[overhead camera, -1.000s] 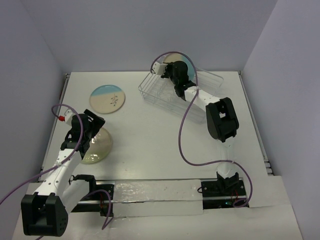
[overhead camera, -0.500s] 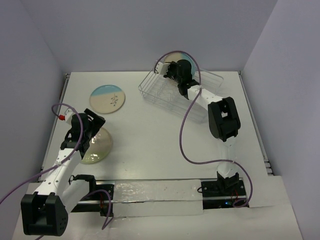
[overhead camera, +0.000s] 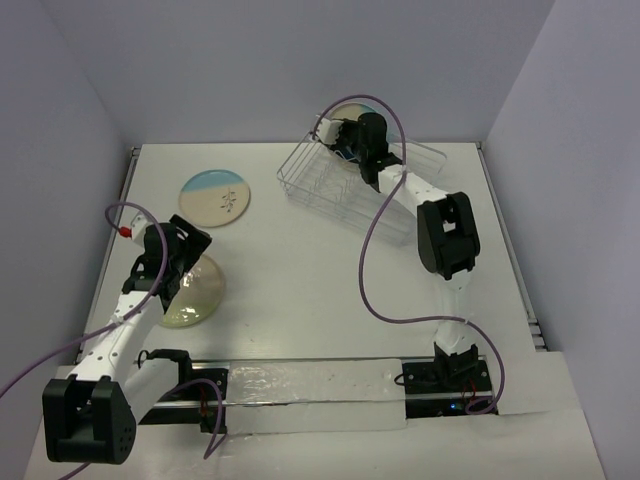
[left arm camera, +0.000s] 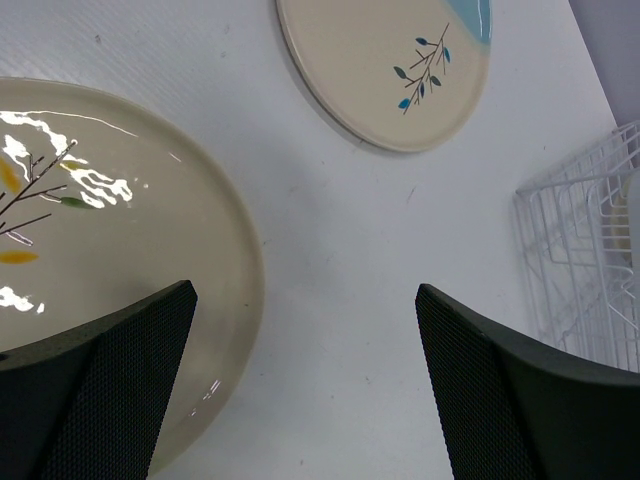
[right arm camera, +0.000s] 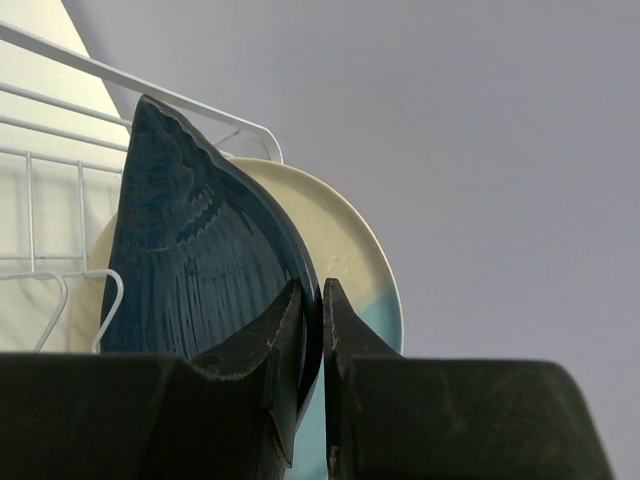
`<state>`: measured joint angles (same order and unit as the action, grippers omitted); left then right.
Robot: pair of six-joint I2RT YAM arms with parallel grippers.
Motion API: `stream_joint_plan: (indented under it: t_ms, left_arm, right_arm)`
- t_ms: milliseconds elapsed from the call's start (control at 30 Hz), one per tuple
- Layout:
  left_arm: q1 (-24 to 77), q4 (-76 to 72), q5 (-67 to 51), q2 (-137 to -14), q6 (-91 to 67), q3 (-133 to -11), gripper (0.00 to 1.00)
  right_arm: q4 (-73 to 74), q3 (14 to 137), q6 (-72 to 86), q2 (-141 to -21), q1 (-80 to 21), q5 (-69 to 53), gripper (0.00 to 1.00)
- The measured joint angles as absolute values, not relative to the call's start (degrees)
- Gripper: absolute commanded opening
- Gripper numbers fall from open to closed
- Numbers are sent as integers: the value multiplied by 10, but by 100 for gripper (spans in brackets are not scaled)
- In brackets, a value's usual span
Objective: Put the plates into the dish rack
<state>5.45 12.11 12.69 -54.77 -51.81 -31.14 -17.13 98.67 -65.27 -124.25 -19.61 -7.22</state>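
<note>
In the right wrist view the right gripper (right arm camera: 312,292) is clamped on the rim of the dark blue plate (right arm camera: 200,255), which stands on edge in the left half of the frame. The cream-and-blue plate (right arm camera: 352,262) stands upright close behind it, and the wires of the dish rack (overhead camera: 320,186) cross the left edge. From above, this all sits at the upper centre of the frame, at the rack's far end. The plate's lower rim is hidden behind the fingers, so I cannot tell whether it has settled between the prongs. To do this step well, I judge the plate should go down roughly parallel to its neighbour. The grip should hold until the plate bears on the wire, then open only a little and back out along the plate's face (one finger looks to lie in the narrow gap between the two plates, so a sideways pull could knock either one). At lower left, the left gripper (left arm camera: 305,295) hangs with its fingers spread wide over the cream plate (left arm camera: 120,230), holding nothing. A second cream-and-blue plate (left arm camera: 385,70) lies flat on the table at upper left.
</note>
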Motion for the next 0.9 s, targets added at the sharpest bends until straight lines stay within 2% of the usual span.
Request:
stream_joint_plan:
  t_ms: [700,900]
  left_arm:
    - [55,98,107,-565,-518,-318,99]
    - [55,97,105,-568,-517,-320,99]
  right_arm:
    - [-199,885,-635,-1213,-155,-176,0]
    - [-206,881,-628,-1214,-154,-173,1]
